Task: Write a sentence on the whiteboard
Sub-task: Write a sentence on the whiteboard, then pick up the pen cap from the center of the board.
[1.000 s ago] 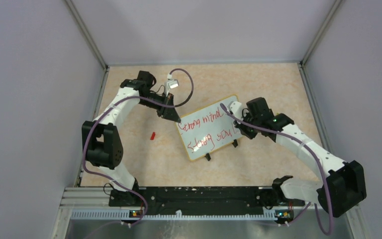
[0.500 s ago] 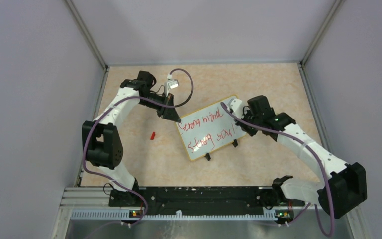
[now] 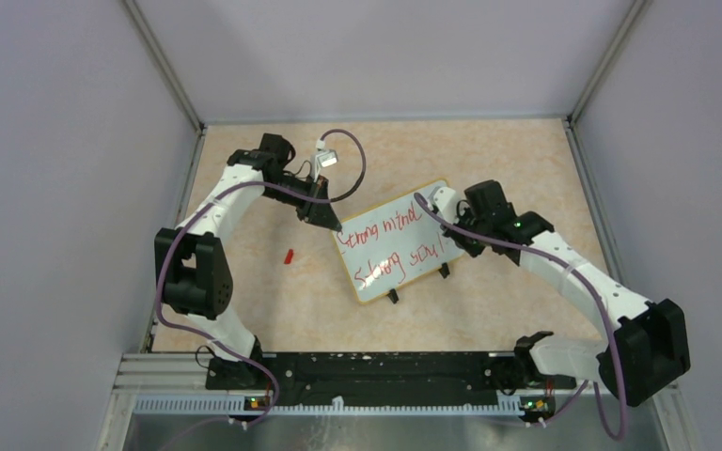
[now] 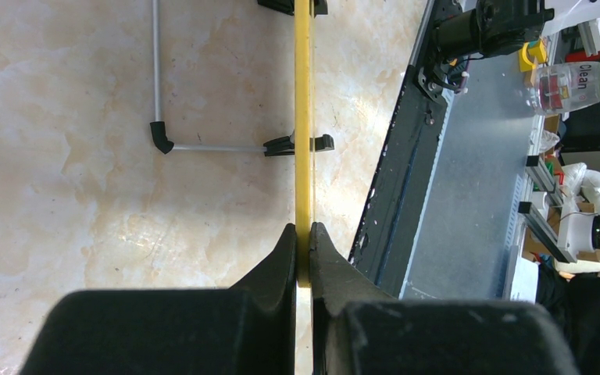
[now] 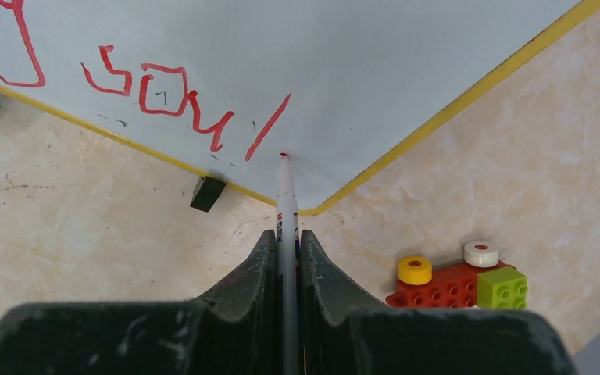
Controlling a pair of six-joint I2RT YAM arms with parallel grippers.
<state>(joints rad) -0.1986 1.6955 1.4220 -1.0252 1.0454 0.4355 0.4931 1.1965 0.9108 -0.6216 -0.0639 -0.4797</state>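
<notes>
The whiteboard (image 3: 404, 221) lies tilted at mid-table, yellow rim, two black clip feet (image 3: 394, 296) on its near edge. The sentence (image 3: 383, 229) is red handwriting in two lines, "Strong mind, Strong soul". My left gripper (image 3: 335, 226) is shut on the board's left corner; the left wrist view shows its jaws (image 4: 303, 234) pinching the yellow rim (image 4: 303, 117) edge-on. My right gripper (image 3: 458, 241) is shut on a white marker (image 5: 285, 203). The marker's red tip meets the board (image 5: 359, 55) just right of the "l" that ends "soul" (image 5: 164, 94).
A small red marker cap (image 3: 288, 256) lies on the table left of the board. A cluster of toy bricks (image 5: 457, 281) sits by the board's right corner. A thin metal rod (image 4: 156, 70) lies under the board. The black base rail (image 3: 357, 371) runs along the near edge.
My right gripper has shifted slightly with the marker, and the slanted "l" of "soul" now shows. The left gripper and the board have not moved.
</notes>
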